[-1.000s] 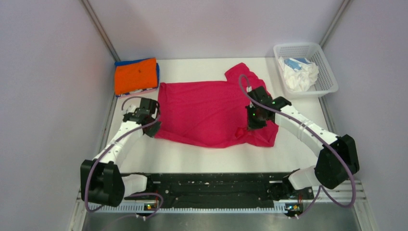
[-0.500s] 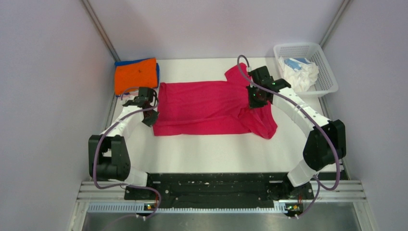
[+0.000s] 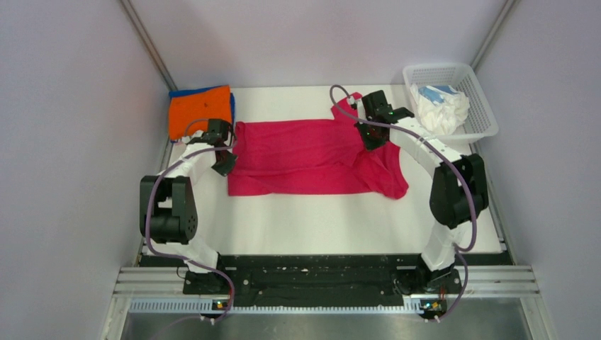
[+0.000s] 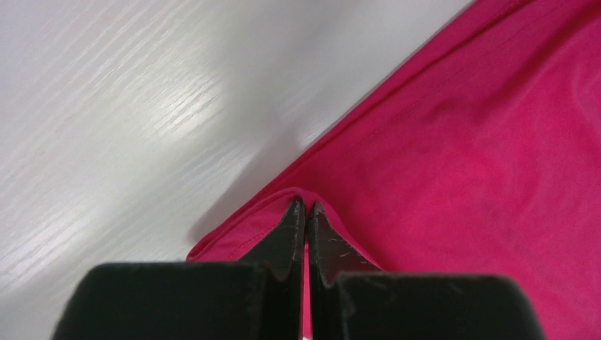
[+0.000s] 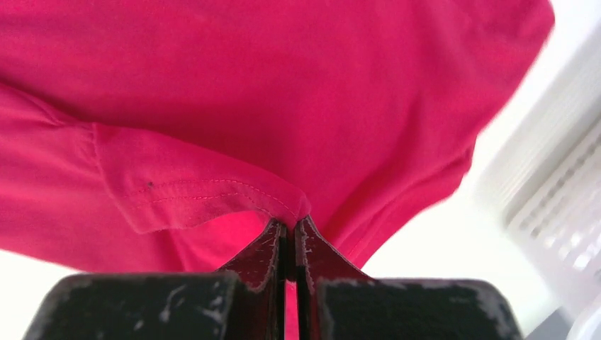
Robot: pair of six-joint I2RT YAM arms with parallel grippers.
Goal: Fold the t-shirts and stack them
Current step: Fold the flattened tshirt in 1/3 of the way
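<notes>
The crimson-pink t-shirt [image 3: 305,157] lies across the middle of the table, folded over lengthwise, with a loose part hanging at its right end. My left gripper [image 3: 224,161] is shut on its left hem [image 4: 283,205]. My right gripper [image 3: 371,137] is shut on a sleeve edge [image 5: 212,195] near the shirt's upper right. A folded orange t-shirt [image 3: 199,111] lies on a folded blue one [image 3: 232,105] at the back left. White and pale blue shirts [image 3: 441,106] lie crumpled in the basket.
The white mesh basket [image 3: 476,95] stands at the back right corner; its rim shows in the right wrist view [image 5: 560,191]. The enclosure walls close in on both sides. The white table [image 3: 319,223] shows in front of the shirt.
Both grippers have moved toward the back of the table with the pink shirt's near edge, which now lies folded over the far part. The shirt looks narrower front to back.
</notes>
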